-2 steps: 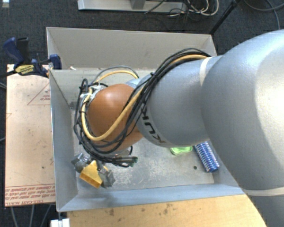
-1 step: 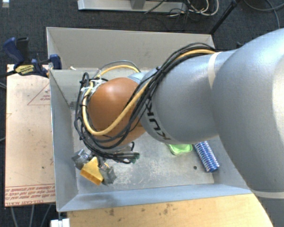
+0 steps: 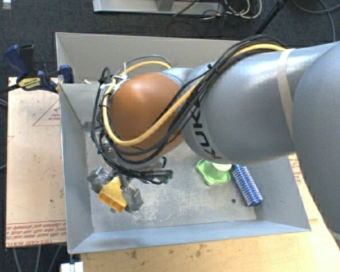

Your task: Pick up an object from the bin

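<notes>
Three small things lie in the grey bin (image 3: 175, 211) in the camera view. One is a yellow block (image 3: 113, 200), one is a soft-looking green thing (image 3: 211, 173), and one is a blue ribbed thing (image 3: 247, 185).

The yellow block is the one that matters now. It sits down in the bin, close to the corner where two walls meet. The gripper (image 3: 116, 188) is right on top of it. Its two grey fingers (image 3: 134, 198) are closed in on the yellow block, one on each side, so the block is pinched between them. The block sits tilted in the grip, with one corner poking out toward the near wall.

Above the yellow block is the round brown cover (image 3: 139, 115) on the robot's wrist, with black and yellow cables (image 3: 158, 128) looped around it. The big grey arm (image 3: 255, 106) stretches away from the block toward the far side of the bin.

The green thing and the blue ribbed thing are well apart from the yellow block, over on the arm's side. The green one is partly hidden under the arm.

The lift looks like the next job, and it could go wrong. The fingers seem to hold the yellow block crookedly, so it may twist and drop back. The walls are near the block too, so a sideways move could bump a finger or knock the block loose.
</notes>
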